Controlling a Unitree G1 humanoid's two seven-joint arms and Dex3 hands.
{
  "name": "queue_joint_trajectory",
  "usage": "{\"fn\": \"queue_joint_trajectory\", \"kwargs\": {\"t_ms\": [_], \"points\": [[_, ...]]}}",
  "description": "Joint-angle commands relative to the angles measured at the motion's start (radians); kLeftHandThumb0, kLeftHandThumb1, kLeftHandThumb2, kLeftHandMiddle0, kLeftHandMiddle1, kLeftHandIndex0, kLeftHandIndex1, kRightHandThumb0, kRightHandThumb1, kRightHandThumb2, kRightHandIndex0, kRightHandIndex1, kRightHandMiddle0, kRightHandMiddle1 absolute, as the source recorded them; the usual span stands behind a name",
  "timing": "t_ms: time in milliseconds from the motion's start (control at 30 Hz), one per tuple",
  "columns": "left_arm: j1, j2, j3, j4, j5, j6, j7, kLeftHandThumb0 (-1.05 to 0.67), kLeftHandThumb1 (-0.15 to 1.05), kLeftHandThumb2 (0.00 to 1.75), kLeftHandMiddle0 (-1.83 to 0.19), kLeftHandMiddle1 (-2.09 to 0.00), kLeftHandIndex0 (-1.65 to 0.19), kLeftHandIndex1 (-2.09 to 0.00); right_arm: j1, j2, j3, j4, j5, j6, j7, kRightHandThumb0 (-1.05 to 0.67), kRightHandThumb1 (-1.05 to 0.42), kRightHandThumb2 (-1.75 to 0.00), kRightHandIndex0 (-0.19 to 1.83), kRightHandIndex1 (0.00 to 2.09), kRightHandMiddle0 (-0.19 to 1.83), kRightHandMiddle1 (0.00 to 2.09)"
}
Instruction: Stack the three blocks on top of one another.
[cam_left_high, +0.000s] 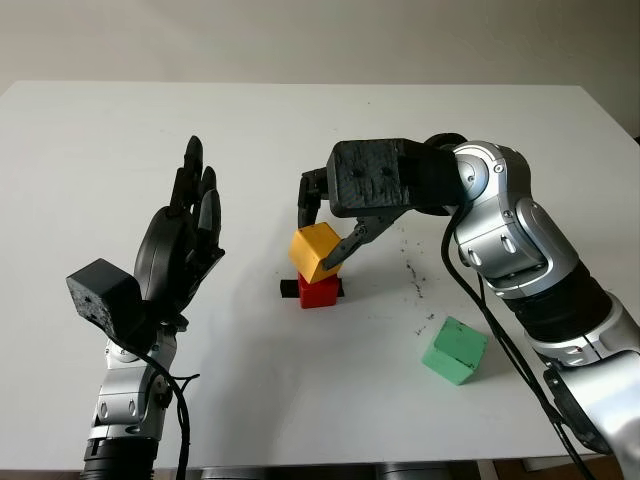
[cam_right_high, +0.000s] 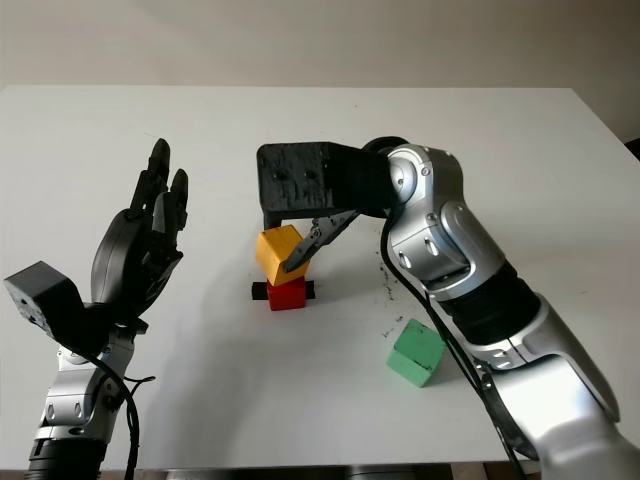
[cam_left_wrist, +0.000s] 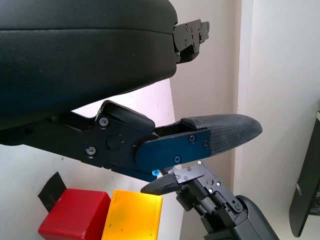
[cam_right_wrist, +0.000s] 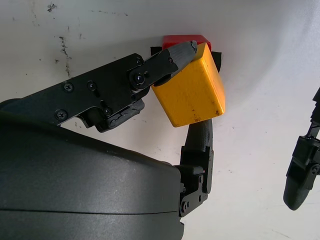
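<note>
A red block (cam_left_high: 319, 291) sits near the middle of the white table (cam_left_high: 100, 150) on a black tape mark. On top of it is a yellow block (cam_left_high: 315, 250), tilted, with my right hand (cam_left_high: 325, 235) shut on it from above; its fingers (cam_right_wrist: 172, 55) press two sides of the yellow block (cam_right_wrist: 192, 90). A green block (cam_left_high: 454, 349) lies on the table to the right, nearer to me. My left hand (cam_left_high: 185, 235) is held open and upright to the left of the stack, holding nothing.
Dark scuff marks (cam_left_high: 412, 275) dot the table just right of the stack. The table's far edge meets a pale wall (cam_left_high: 300, 40).
</note>
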Motion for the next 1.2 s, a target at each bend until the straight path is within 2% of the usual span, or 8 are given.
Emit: {"fn": "queue_joint_trajectory", "kwargs": {"t_ms": [0, 433, 500, 567, 733, 867, 1067, 1167], "points": [[0.010, -0.002, 0.000, -0.003, -0.001, -0.006, 0.000, -0.78, 1.05, 0.62, 0.19, 0.00, 0.19, 0.00, 0.006, -0.006, 0.000, -0.018, 0.001, 0.004, 0.003, -0.40, -0.99, -0.05, 0.23, 0.05, 0.28, 1.46], [0.023, -0.003, -0.003, -0.012, -0.002, -0.006, -0.007, -0.79, 1.05, 0.61, 0.19, 0.00, 0.19, 0.00, 0.040, -0.004, -0.005, -0.005, 0.014, -0.032, -0.029, -0.41, -1.00, -0.06, 0.21, 0.05, 0.26, 1.55], [0.024, -0.003, -0.005, -0.014, 0.001, -0.004, -0.005, -0.79, 1.05, 0.61, 0.19, 0.00, 0.19, 0.00, 0.044, -0.001, -0.007, 0.008, 0.021, -0.046, -0.037, -0.44, -0.99, -0.05, 0.31, 0.10, 0.19, 1.52], [0.024, -0.003, -0.006, -0.015, 0.002, -0.004, -0.003, -0.79, 1.05, 0.61, 0.19, 0.00, 0.19, 0.00, 0.049, -0.001, -0.009, 0.018, 0.029, -0.064, -0.045, -0.46, -0.97, -0.05, 0.36, 0.14, 0.08, 1.41], [0.023, -0.001, -0.007, -0.012, 0.002, -0.001, -0.004, -0.79, 1.05, 0.61, 0.19, 0.00, 0.19, 0.00, 0.044, -0.009, -0.014, 0.033, 0.067, -0.074, -0.006, -0.51, -0.95, -0.05, 0.07, 0.02, -0.07, 1.08], [0.021, -0.003, -0.007, -0.010, 0.003, -0.004, 0.000, -0.78, 1.05, 0.62, 0.19, -0.01, 0.19, 0.00, 0.045, -0.015, -0.026, 0.049, 0.112, -0.102, 0.014, -0.56, -0.94, -0.05, 0.00, 0.01, -0.13, 0.92], [0.017, 0.000, -0.004, 0.000, 0.000, -0.008, -0.005, -0.78, 1.05, 0.62, 0.19, 0.00, 0.19, 0.00, 0.035, -0.035, -0.030, 0.061, 0.140, -0.124, 0.037, -0.65, -0.90, -0.05, -0.18, 0.00, -0.17, 0.30], [0.016, 0.001, -0.001, 0.002, 0.000, -0.013, -0.005, -0.77, 1.05, 0.62, 0.19, 0.00, 0.19, 0.00, 0.031, -0.048, -0.040, 0.058, 0.147, -0.114, 0.046, -0.67, -0.88, -0.05, -0.19, 0.00, -0.19, 0.15]]}}
